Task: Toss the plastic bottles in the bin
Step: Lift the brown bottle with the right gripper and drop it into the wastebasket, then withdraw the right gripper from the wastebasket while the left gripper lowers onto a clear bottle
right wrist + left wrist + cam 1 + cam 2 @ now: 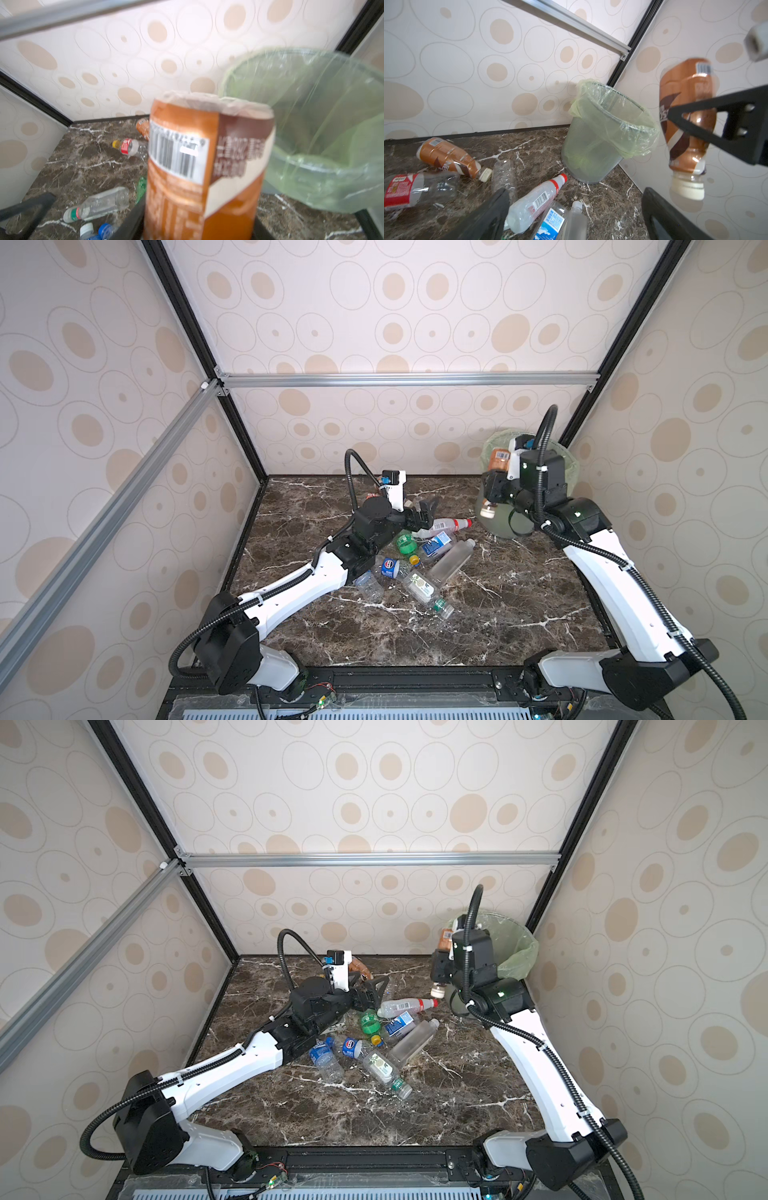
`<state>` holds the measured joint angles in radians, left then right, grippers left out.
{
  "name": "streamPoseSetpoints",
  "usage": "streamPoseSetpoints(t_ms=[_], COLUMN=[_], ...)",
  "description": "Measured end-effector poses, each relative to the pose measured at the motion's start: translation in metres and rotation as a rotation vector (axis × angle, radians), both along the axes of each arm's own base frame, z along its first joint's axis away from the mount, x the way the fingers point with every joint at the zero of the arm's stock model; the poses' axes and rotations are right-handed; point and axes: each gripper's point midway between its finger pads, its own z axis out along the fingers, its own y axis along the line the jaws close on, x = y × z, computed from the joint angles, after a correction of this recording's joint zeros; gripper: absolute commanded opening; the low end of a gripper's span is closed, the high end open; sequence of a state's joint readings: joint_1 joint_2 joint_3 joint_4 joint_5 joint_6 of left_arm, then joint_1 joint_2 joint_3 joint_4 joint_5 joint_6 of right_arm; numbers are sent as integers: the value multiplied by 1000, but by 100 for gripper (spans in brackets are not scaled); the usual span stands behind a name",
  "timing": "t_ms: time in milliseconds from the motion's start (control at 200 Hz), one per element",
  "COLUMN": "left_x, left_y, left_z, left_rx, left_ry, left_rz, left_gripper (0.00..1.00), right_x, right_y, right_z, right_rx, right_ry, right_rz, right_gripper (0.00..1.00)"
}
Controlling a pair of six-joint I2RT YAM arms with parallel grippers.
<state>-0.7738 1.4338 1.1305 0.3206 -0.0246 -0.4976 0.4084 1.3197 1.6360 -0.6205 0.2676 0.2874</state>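
One brown bottle (685, 87) hangs cap-down, pinched by the right gripper (492, 486) beside the rim of the bin (591, 145); released here, it may bounce outside. The left gripper (426, 512), fingers spread, hovers above the plastic bottles (419, 560).

This is a lab-style robot test cell. An aluminium frame (407, 379) with wallpapered panels (374, 323) boxes in a marble-look tabletop (498, 614). Robot arms (291, 597) are bolted to a rail (415, 680) at six o'clock.

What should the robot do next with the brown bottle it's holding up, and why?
Probably carry the brown bottle sideways over the bin: the right end effector holds it cap-down beside the rim, not yet above the opening.
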Motion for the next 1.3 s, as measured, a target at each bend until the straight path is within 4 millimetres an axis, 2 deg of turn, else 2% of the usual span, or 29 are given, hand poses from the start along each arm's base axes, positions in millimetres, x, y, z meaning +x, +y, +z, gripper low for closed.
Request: streamPoseSetpoints(t_ms=[130, 280, 380, 525, 600, 630, 720, 770, 810, 840, 900, 955, 1005, 1100, 1300], left_x=[-1, -1, -2, -1, 0, 1, 2, 3, 3, 3, 3, 4, 4, 4, 6], left_y=[-13, -21, -22, -22, -22, -22, -24, -24, -25, -25, -25, -25, -24, -24, -21], left_z=[10, 20, 22, 22, 21, 20, 17, 15, 13, 12, 12, 12, 12, 11, 9], left_rx=[1, 0, 4, 14, 19, 21, 26, 30, 33, 35, 36, 36, 36, 38, 46], left_ry=[-25, -49, -62, -70, -73, -73, -71, -67, -65, -63, -62, -62, -62, -60, -54], left_rz=[-24, -39, -40, -34, -32, -32, -32, -32, -33, -32, -32, -31, -29, -27, -4], left_gripper=[99, 99, 99, 99, 99, 99, 99, 99, 99, 99, 99, 99, 99, 99, 99], right_x=[3, -1, -2, 3, 16, 27, 62, 88, 102, 112, 126, 130, 129, 121, 94], right_y=[-2, -7, -9, -14, -18, -21, -46, -71, -89, -100, -120, -123, -120, -114, -113], right_z=[63, 111, 129, 140, 139, 135, 113, 90, 73, 59, 25, 2, -8, -1, 39], right_rx=[-49, -98, -130, -192, -223, -233, -252, -257, -277, -286, -331, -355, -365, -359, -326], right_ry=[-166, -312, -379, -420, -420, -406, -334, -258, -201, -161, -59, 13, 45, 36, -47], right_rz=[-13, -34, -44, -83, -114, -133, -212, -292, -348, -385, -438, -436, -425, -411, -413], right_gripper=[48, 48, 48, 49, 49, 50, 61, 75, 87, 92, 96, 100, 100, 100, 100])
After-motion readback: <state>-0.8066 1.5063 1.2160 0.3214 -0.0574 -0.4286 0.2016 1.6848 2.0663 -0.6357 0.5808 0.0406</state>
